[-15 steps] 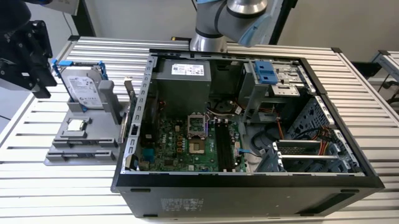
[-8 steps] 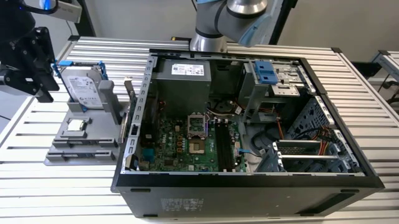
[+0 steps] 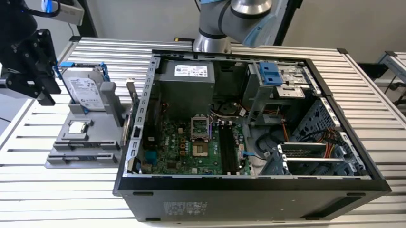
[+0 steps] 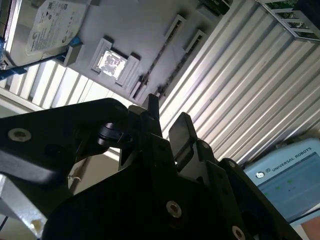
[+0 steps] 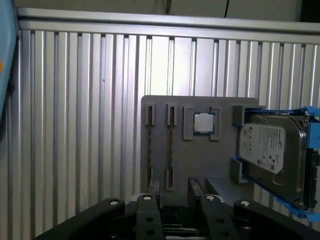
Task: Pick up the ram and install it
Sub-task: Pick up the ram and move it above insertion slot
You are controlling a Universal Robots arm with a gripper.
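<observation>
Zero of the real work is done yet, as far as I can judge. The ram (image 5: 170, 147) is standing on its edge in one of the two narrow slots of the grey tray (image 5: 200, 160). It's just beside the little square chip (image 5: 203, 122), which lies in its own pocket on that tray. The neighbouring slot has a thin line in it too. Could be a second stick, I honestly can't tell. The hard drive (image 5: 270, 155) in its blue bracket is parked at the far end of the tray from the slots.

The tool (image 5: 175, 187) hangs above the tray, clear of it, with its fingers (image 5: 197, 192) spread apart and nothing between them. In the first wrist view they line up roughly with the slot end of the tray, but they aren't around the stick and aren't touching it.

The computer case (image 3: 254, 199) lies open just beside the tray, on the same slatted table (image 3: 63, 199). The long black sockets (image 3: 228, 142) on the board inside look bare to me, though they're small in the exterior view. So my read is that the grab, the carry over to the case and the seating are all left to do.
</observation>
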